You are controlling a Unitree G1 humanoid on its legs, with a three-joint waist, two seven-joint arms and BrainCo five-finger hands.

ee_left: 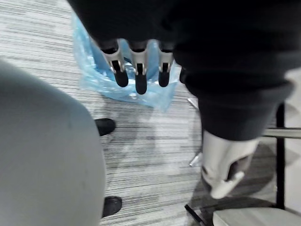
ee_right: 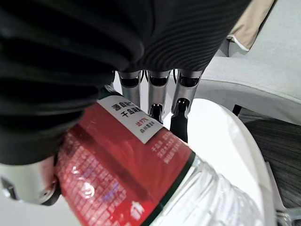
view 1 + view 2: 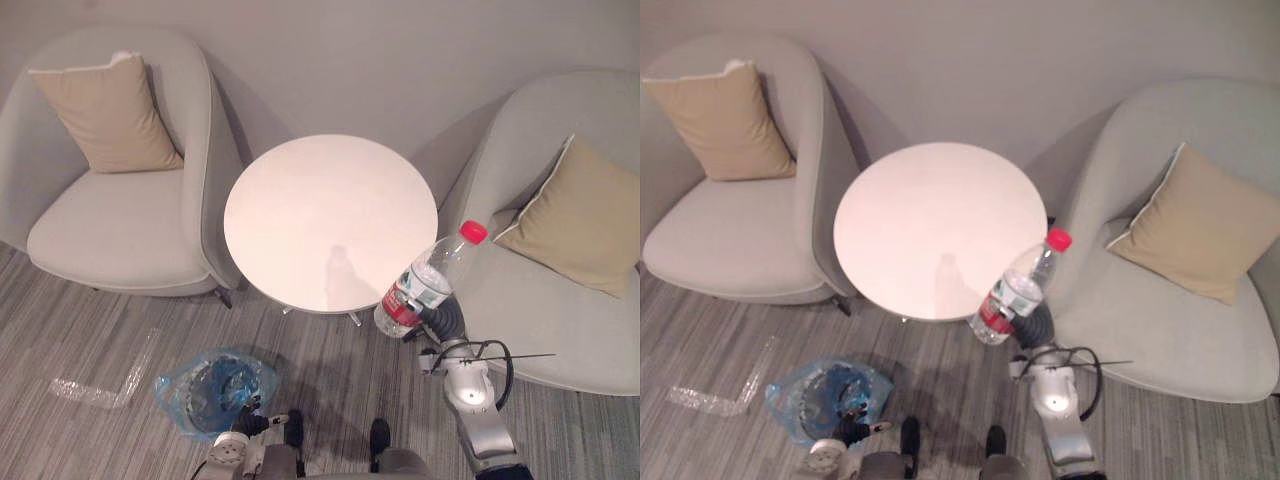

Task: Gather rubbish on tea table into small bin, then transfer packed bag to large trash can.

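Bottle (image 3: 425, 282) gripped in the curled right hand (image 2: 181, 94) beside the round surface (image 3: 320, 200); left hand (image 1: 136, 66) straight-fingered and empty above the blue-lined small bin (image 3: 175, 395). A carry across to the bin is called for next.

Both head views look steeply down onto the round tabletop (image 3: 330, 215) between two armchairs (image 3: 120, 235), sharing almost the same scene, slightly offset sideways. The left wrist view looks from very close along the left hand (image 1: 139, 70) at the floor (image 1: 155, 136) and blue bag (image 1: 101, 82). The right wrist view faces past the right hand (image 2: 155, 92) and bottle (image 2: 127, 174) onto the tabletop the head views also show.
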